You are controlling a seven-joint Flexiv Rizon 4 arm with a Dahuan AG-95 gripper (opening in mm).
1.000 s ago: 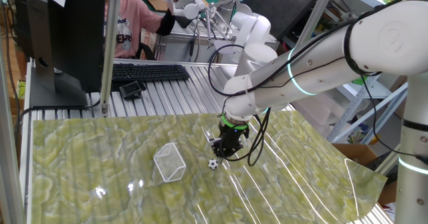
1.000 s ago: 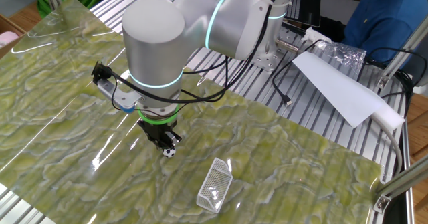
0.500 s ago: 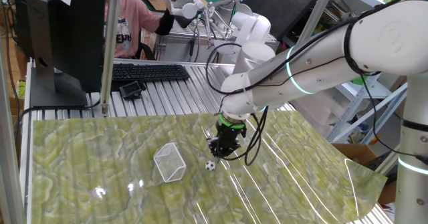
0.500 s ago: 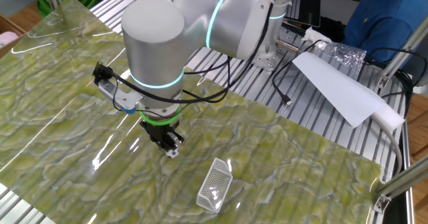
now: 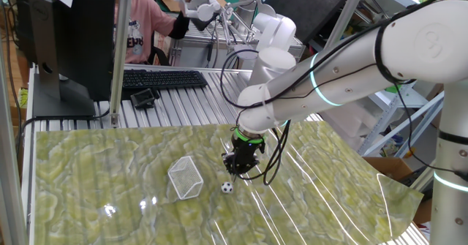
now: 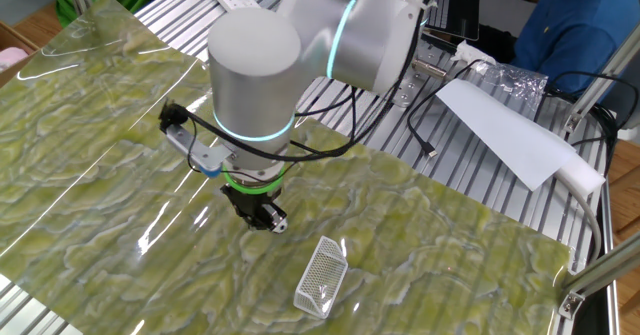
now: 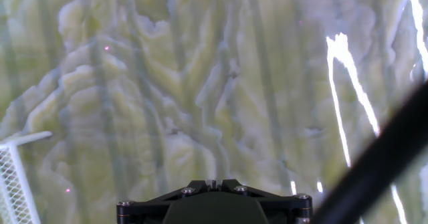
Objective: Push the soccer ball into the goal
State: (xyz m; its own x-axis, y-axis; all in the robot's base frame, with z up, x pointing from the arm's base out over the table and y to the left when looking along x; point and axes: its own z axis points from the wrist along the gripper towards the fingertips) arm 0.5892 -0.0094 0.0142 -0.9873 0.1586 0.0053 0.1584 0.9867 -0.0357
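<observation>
One tiny white soccer ball (image 5: 227, 188), black patches, near white mesh goal (image 5: 186, 178)

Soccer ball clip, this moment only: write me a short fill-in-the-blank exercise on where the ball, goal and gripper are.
1. The ball lies between the gripper and the ____.
2. The goal has white mesh and a ____ frame.
3. The gripper's jaws are ____, holding nothing.
4. The ball is still ____ the goal, on the green mat.

Missing words: goal; white; shut; outside
</observation>
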